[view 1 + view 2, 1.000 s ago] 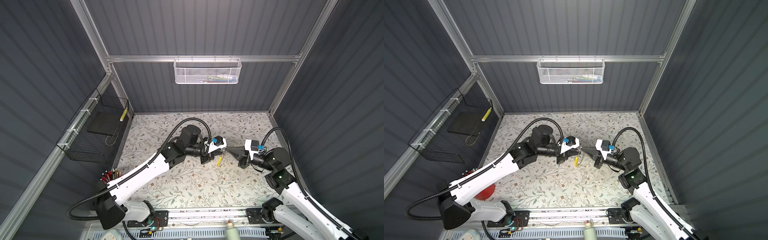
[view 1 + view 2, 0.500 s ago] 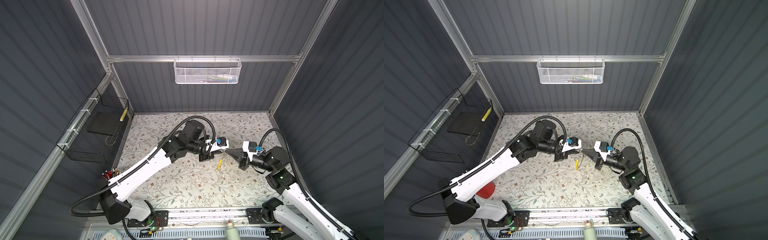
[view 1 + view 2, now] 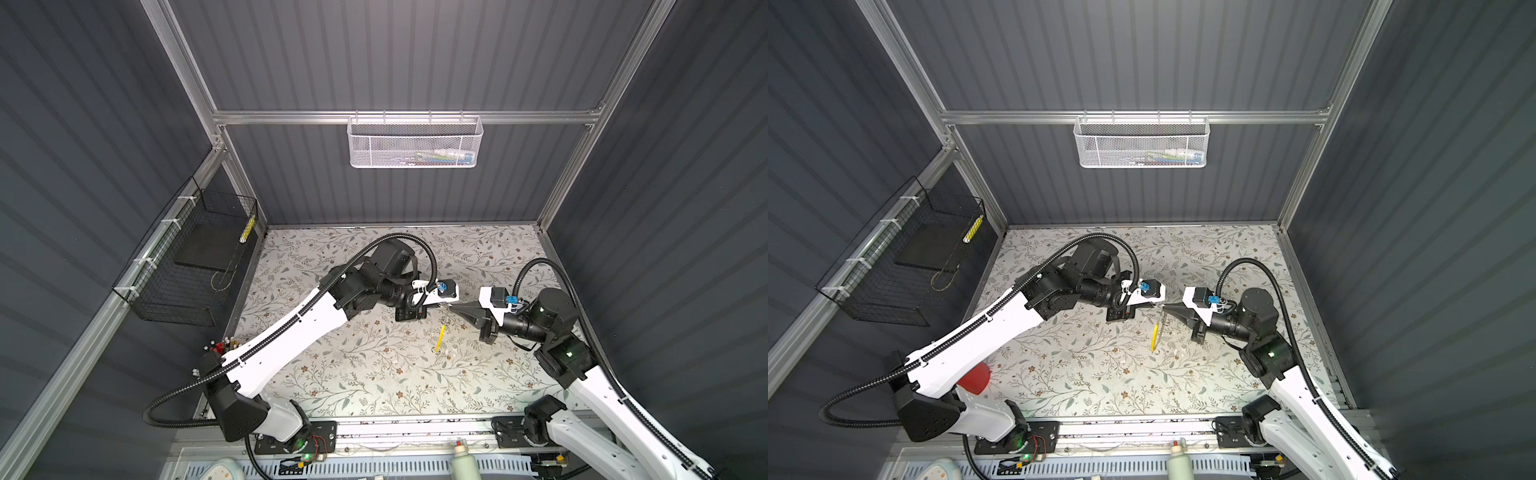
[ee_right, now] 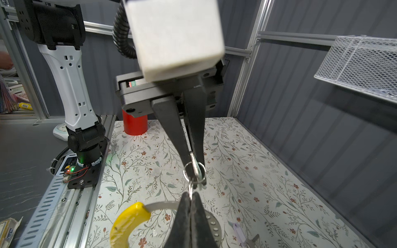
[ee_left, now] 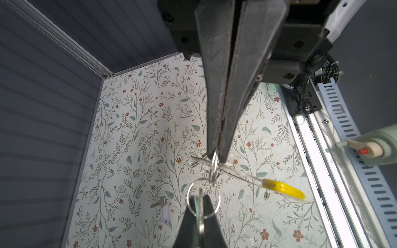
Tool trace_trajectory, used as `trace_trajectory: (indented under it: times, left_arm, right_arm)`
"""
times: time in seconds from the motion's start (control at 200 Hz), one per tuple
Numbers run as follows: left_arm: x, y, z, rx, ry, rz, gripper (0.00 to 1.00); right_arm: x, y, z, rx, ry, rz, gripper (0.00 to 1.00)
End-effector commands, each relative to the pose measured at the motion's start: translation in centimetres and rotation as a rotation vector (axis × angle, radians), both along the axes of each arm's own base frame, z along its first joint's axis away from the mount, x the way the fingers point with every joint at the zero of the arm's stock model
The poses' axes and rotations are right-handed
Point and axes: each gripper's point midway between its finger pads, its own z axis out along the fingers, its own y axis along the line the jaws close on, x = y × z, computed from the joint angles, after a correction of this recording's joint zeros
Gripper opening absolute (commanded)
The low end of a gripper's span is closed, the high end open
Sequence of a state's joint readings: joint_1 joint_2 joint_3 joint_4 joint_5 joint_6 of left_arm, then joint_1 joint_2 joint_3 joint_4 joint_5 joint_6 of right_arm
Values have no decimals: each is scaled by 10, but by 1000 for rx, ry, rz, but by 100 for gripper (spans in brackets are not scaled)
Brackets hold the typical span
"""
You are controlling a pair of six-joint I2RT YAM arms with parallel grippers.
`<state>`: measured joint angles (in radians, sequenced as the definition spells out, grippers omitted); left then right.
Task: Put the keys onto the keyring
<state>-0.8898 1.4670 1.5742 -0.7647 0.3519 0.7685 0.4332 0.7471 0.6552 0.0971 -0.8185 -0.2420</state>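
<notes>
The left claw [image 5: 217,153] has swung in, meeting the right claw [image 4: 190,196] tip to tip above the middle of the worktop [image 3: 374,374]. Both are clamped shut: left on a key, right on a small ring [image 5: 213,169]. The keyring [image 5: 281,190] dangles between them; threading looks underway.

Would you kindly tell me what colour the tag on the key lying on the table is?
Pale lilac; the left wrist view shows the tag best.
</notes>
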Motion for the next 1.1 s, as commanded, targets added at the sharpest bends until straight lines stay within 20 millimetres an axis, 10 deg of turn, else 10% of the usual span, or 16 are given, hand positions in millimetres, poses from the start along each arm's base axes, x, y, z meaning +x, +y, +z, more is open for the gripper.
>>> trace_trajectory:
  times: [0.0, 0.53, 0.835, 1.096]
  left_arm:
    - [9, 7, 3, 35, -44, 28, 0]
    - [16, 7, -30, 113, -10, 69, 0]
    - [24, -9, -58, 160, 61, 70, 0]
    - [42, -22, -85, 261, 54, 110, 0]
  right_arm:
    - [-2, -1, -4, -43, 9, 6, 0]
    - [19, -1, -41, -52, 102, -68, 0]
    - [32, -13, -62, -2, 96, -194, 32]
    - [55, -64, -55, 52, -3, -547, 58]
